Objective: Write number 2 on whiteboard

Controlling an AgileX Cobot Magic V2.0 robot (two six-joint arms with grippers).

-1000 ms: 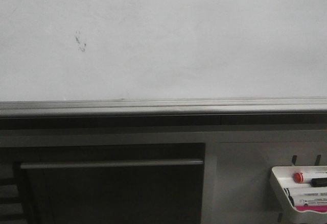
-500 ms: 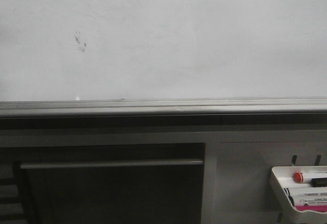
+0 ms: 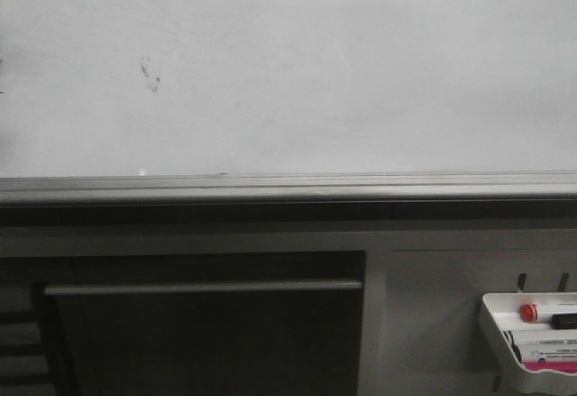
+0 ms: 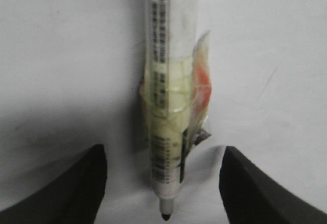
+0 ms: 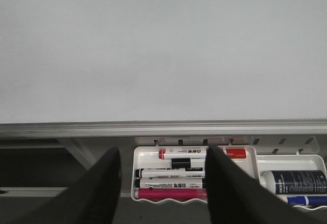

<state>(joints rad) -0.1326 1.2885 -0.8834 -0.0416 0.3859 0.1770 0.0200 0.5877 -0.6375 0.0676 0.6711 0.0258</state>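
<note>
The whiteboard (image 3: 361, 80) fills the upper front view, glossy white, with only a small dark smudge (image 3: 150, 73) on it. No number 2 shows on it in any view. In the left wrist view a taped white marker (image 4: 166, 106) lies between the fingers of my left gripper (image 4: 163, 150). Its black tip (image 4: 165, 216) is close to the whiteboard (image 4: 61, 55). The jaws stand wide apart and neither finger touches the marker. My right gripper (image 5: 163, 150) is open in front of the whiteboard (image 5: 153, 55), with nothing between its fingers. Neither gripper appears in the front view.
A grey metal rail (image 3: 270, 187) runs along the board's lower edge. Below it at the right hangs a white marker tray (image 3: 494, 310) holding several markers (image 5: 173, 173). A second tray (image 5: 311, 160) with a dark bottle sits beside it. A dark panel with a bar handle (image 3: 198, 286) is at lower left.
The front view has shifted slightly: the smudge sits a little further right and so does the tray. Nothing new is drawn on the board.
</note>
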